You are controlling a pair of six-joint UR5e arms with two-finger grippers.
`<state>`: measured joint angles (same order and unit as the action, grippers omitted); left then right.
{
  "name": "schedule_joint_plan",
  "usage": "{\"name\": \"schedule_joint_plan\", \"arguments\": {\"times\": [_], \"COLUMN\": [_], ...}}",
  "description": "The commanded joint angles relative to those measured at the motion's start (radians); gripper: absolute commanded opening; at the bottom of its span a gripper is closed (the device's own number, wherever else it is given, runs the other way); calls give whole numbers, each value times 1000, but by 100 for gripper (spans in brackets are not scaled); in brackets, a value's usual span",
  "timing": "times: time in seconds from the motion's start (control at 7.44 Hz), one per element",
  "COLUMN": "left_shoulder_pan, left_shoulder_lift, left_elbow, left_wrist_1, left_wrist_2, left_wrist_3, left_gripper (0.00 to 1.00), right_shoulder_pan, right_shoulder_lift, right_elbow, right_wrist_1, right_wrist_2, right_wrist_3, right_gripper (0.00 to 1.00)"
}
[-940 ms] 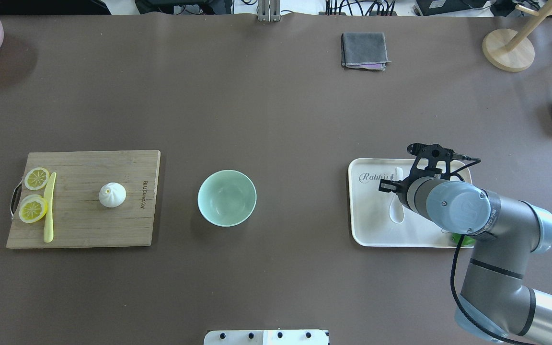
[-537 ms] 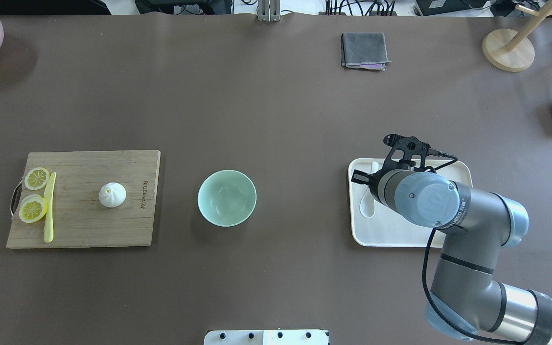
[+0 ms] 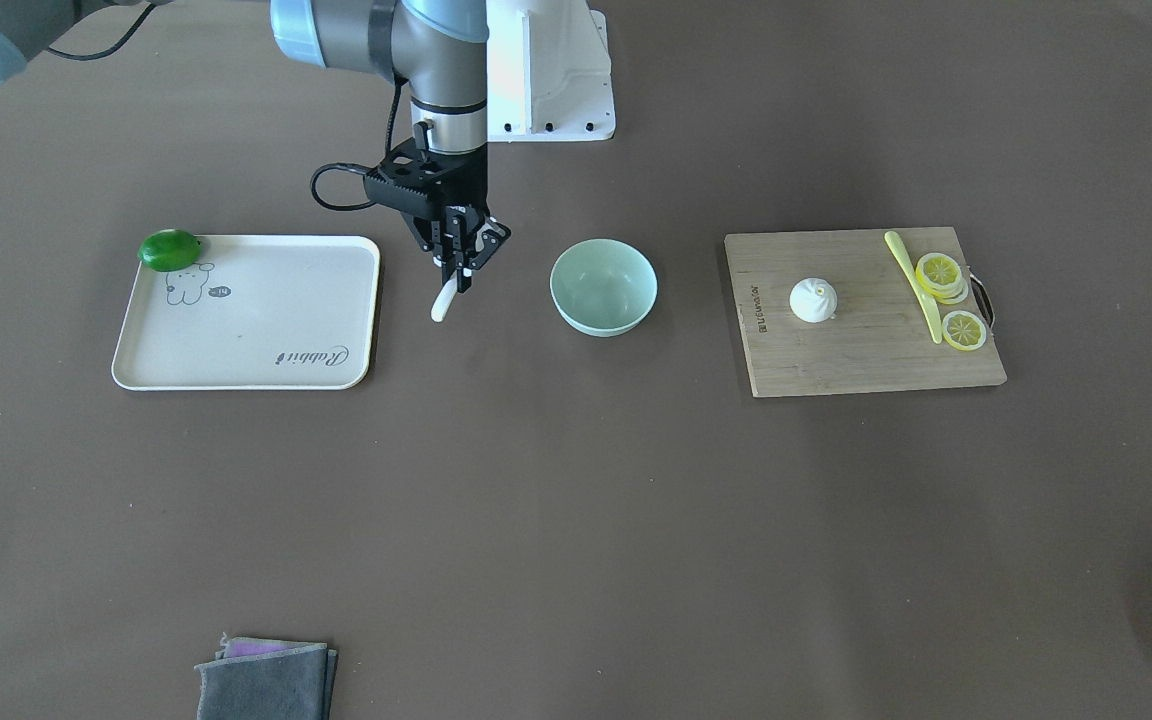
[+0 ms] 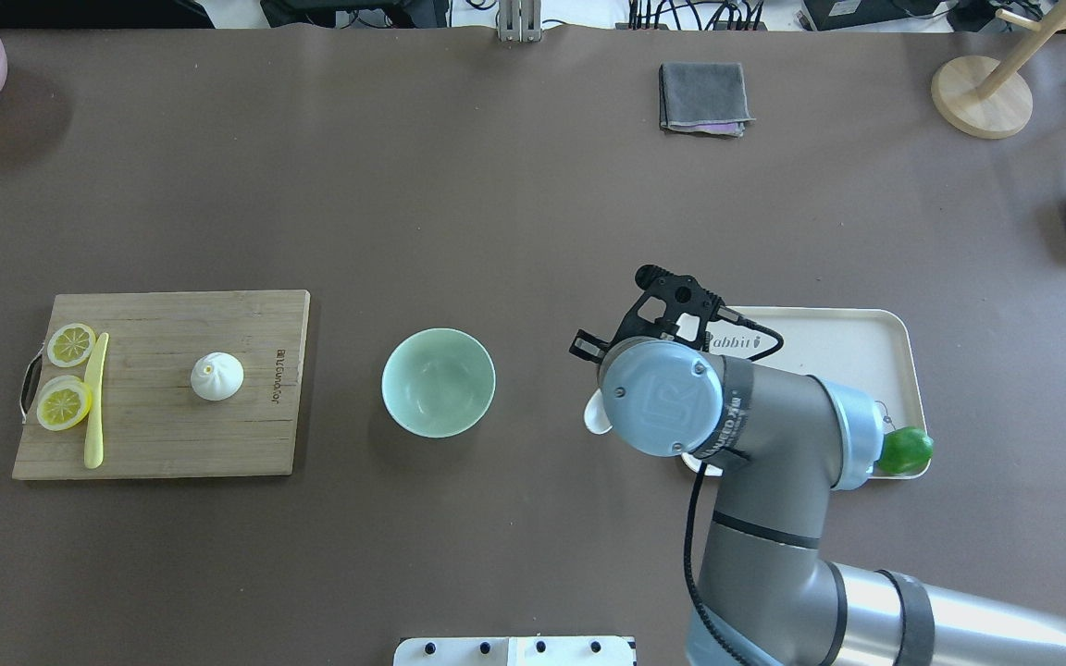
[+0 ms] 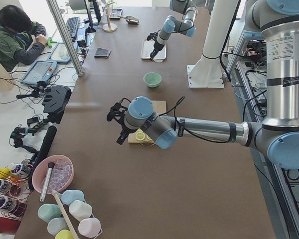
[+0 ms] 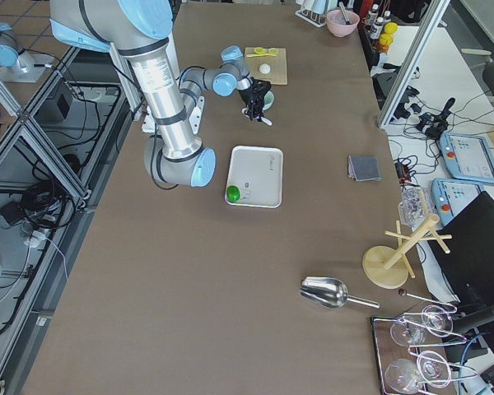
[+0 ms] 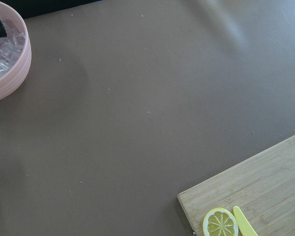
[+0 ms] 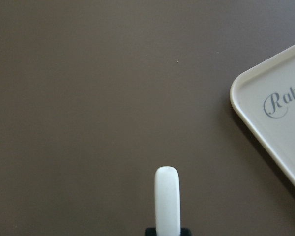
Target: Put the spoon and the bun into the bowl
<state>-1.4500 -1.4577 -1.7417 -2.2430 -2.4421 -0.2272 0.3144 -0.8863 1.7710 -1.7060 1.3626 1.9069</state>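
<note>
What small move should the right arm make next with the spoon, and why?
Probably shift the right gripper sideways toward the bowl. It is shut on the spoon, which hangs over bare table between the tray and the bowl, not yet above the rim.

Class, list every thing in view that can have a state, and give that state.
spoon, held above the table, between tray and bowl
right hand, shut on the spoon
bowl, upright and empty
bun, on the cutting board, untouched
left hand, open
tray, holding only a green fruit
</note>
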Motion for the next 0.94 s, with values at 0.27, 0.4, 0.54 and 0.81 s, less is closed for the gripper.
{"name": "schedule_joint_plan", "arguments": {"times": [0.27, 0.4, 0.54, 0.81], "left_shoulder_pan": [3, 3, 3, 3], "left_shoulder_lift": [25, 28, 28, 28], "left_elbow": [-1, -1, -1, -1], "left_wrist_1": [-27, -29, -29, -29], "left_wrist_2": [0, -2, -2, 0], "left_wrist_3": [-1, 0, 0, 0], "left_gripper": [99, 99, 99, 98], "right_shoulder_pan": [-58, -78, -86, -86], "right_shoulder_lift": [263, 270, 289, 346], "right_elbow": [-277, -286, -295, -381], "right_wrist_1": [-64, -69, -72, -70], "right_wrist_2": [-69, -107, -120, -157], "right_wrist_3": [198, 202, 234, 259], "right_gripper": [0, 0, 0, 0]}}
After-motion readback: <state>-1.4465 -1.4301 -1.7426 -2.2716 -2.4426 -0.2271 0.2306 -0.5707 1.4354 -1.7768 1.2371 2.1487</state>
